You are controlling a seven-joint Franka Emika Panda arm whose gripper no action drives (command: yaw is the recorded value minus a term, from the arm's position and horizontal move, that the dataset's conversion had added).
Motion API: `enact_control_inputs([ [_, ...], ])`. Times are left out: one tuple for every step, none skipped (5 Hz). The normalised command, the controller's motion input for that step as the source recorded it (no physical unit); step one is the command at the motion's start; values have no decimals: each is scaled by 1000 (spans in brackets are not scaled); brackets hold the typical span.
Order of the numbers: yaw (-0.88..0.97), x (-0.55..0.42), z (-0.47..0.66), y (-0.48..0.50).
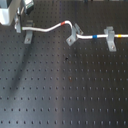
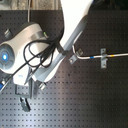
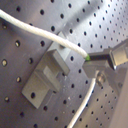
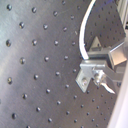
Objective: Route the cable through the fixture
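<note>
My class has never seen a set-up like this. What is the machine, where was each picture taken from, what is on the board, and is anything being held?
The machine is one robot arm ending in a two-fingered gripper. Both exterior views come from cameras off the arm: the first looks across the board, and the second seems to look down on it. Both wrist views come from cameras riding on the gripper, so they are close-ups. On the black board, which is full of holes, there is a white cable and three grey clips. The cable runs through the tilted clip and the broad clip. The gripper appears to hold the cable beside the small fixture.
</note>
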Motion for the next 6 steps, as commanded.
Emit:
enact_control_inputs([
  [0, -40, -98, -599],
  [0, -17, -137, -687],
  [0, -37, -117, -440],
  [-46, 59, -68, -185],
  [-300, 1, 79, -48],
  [-386, 7, 180, 98],
])
